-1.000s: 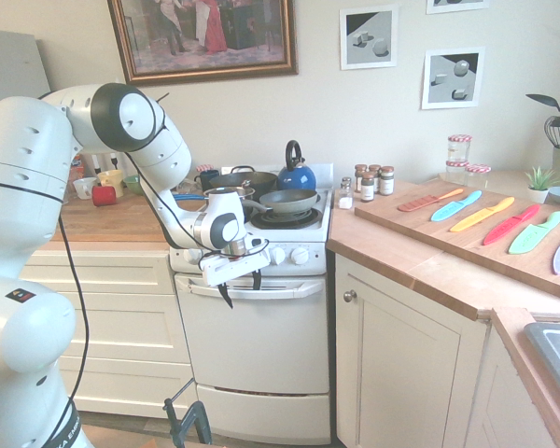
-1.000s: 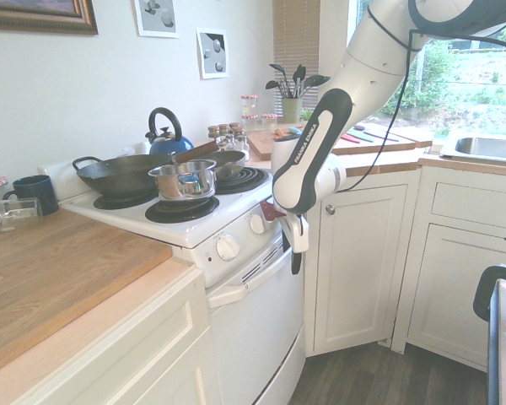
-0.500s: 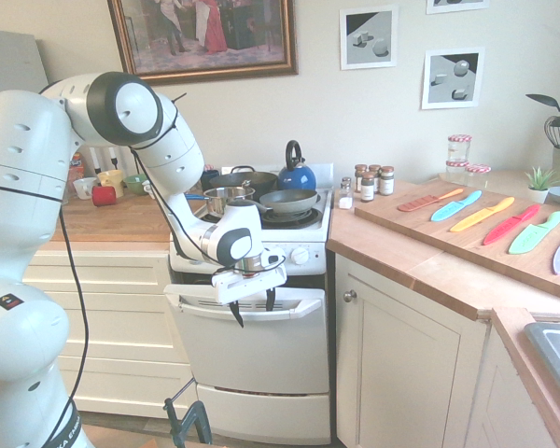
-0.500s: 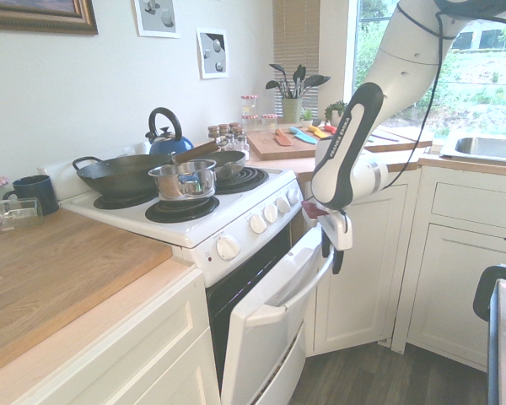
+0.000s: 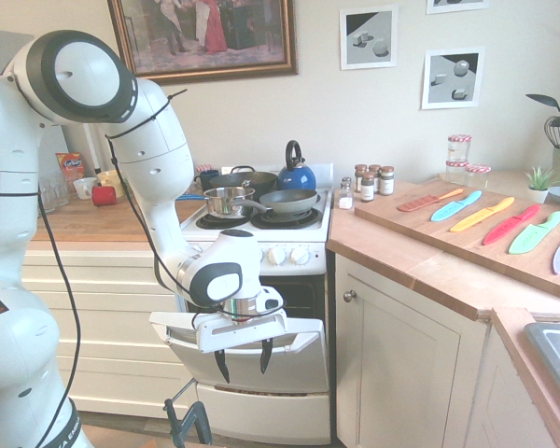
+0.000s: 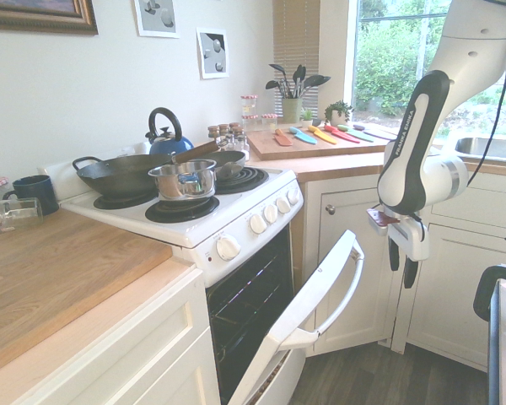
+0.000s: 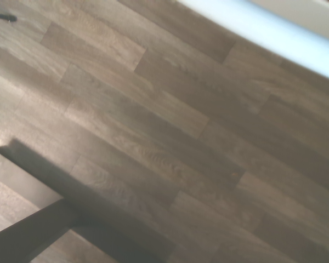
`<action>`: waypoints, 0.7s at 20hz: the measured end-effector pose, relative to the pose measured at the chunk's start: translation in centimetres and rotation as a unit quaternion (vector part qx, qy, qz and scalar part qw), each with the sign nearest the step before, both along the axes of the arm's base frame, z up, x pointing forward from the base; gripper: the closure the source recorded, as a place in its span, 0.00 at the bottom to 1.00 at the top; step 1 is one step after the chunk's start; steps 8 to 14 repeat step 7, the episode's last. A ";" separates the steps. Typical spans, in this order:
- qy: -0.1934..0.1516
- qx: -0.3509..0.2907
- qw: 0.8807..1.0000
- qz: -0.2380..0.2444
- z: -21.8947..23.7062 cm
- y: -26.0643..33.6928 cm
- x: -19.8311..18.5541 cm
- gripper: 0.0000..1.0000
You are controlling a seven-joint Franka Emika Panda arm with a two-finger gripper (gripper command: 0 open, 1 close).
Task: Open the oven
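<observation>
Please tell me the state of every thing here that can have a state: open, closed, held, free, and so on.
oven: door partly open, tilted outward
oven door: not held, apart from the gripper
gripper: open, holding nothing
cabinet door: closed
spice jars: lids on
glass jars: lids on

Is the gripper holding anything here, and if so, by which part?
Nothing is held. The gripper is open and apart from the white bar handle of the half-open white oven door.

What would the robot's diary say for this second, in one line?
oven door: partly open | end effector: open, apart from handle | hob: pots untouched
</observation>
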State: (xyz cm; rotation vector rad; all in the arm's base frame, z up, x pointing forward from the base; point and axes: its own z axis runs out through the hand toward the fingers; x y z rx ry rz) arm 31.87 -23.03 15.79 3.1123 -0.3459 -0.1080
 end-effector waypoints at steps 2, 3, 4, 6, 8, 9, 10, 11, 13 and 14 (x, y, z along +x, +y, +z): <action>-0.021 -0.008 1.000 -0.001 2.6 0.0 -0.5 0.00; -0.029 -0.011 1.000 0.000 4.0 0.1 -0.5 0.00; -0.034 -0.018 0.999 0.000 5.8 -0.1 0.1 0.00; -0.050 -0.026 0.998 -0.029 9.8 0.8 1.7 0.00; -0.061 -0.023 0.997 -0.042 11.6 2.2 2.4 0.00; -0.061 -0.023 0.997 -0.042 11.6 2.2 2.4 0.00; -0.061 -0.023 0.997 -0.042 11.6 2.2 2.4 0.00; -0.061 -0.023 0.997 -0.042 11.6 2.2 2.4 0.00; -0.061 -0.023 0.997 -0.042 11.6 2.2 2.4 0.00; -0.061 -0.023 0.997 -0.042 11.6 2.2 2.4 0.00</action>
